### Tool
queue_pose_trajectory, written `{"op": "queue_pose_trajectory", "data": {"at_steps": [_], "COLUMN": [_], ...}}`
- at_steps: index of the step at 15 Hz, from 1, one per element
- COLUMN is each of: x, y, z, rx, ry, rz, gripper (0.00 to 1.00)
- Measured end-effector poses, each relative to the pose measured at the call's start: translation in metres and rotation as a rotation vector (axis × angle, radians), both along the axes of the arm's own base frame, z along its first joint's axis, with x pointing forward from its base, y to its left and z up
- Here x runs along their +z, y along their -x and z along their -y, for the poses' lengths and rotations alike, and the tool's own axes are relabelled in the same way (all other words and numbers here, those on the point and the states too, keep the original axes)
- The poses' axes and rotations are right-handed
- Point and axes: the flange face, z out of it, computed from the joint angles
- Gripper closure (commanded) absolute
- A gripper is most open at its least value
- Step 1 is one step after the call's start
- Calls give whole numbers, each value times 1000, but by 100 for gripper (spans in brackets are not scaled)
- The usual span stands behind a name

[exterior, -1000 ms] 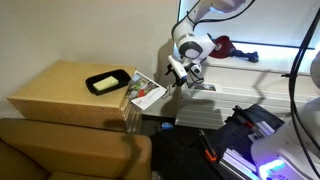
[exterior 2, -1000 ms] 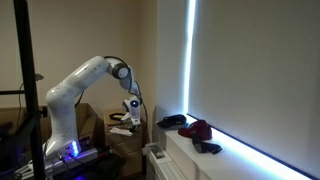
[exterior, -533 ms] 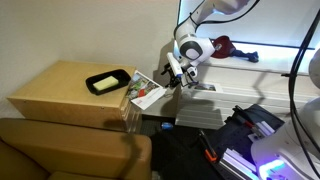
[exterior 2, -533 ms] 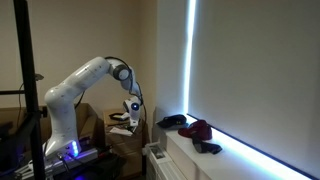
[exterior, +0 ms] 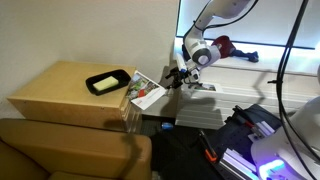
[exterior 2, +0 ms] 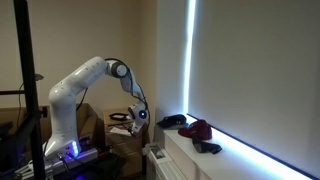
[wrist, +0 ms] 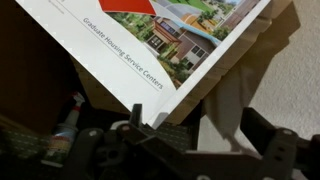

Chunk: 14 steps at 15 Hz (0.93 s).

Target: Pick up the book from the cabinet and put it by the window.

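The book (exterior: 147, 90), white with small red and green pictures, lies on the right end of the tan wooden cabinet (exterior: 60, 85), with its corner past the edge. My gripper (exterior: 177, 78) is at that corner. In the wrist view the book (wrist: 150, 40) fills the top, and its corner reaches in between the fingers of my open gripper (wrist: 200, 125), close to one finger. The window (exterior: 250, 25) with its white sill (exterior: 265, 66) is behind the arm. In an exterior view my gripper (exterior 2: 135, 117) is low beside the bright window (exterior 2: 250, 70).
A black tray (exterior: 108, 81) with yellow-green contents sits on the cabinet left of the book. Red and dark cloths (exterior: 228, 47) lie on the sill, also in an exterior view (exterior 2: 195, 128). A brown sofa (exterior: 70, 150) is in front, and equipment (exterior: 250, 135) is on the floor.
My gripper has come down and turned toward the book's overhanging corner. The book and the tray have not moved.
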Motion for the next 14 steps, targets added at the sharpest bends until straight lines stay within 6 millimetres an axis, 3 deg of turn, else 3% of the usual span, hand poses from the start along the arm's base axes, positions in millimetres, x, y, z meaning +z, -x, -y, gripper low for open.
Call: {"op": "queue_pose_trajectory", "data": {"at_steps": [2,6,9,14], "x": [-11,-39,-42,-57], "y": [0,4,3,8], "z": [9,-5,-12,-12], "rx": [-65,-159,-168,-224], "ry": [-71,-215,-246,-504], "rz": [-66,-200,-232,-353], "gripper": [0,0,0,0]}}
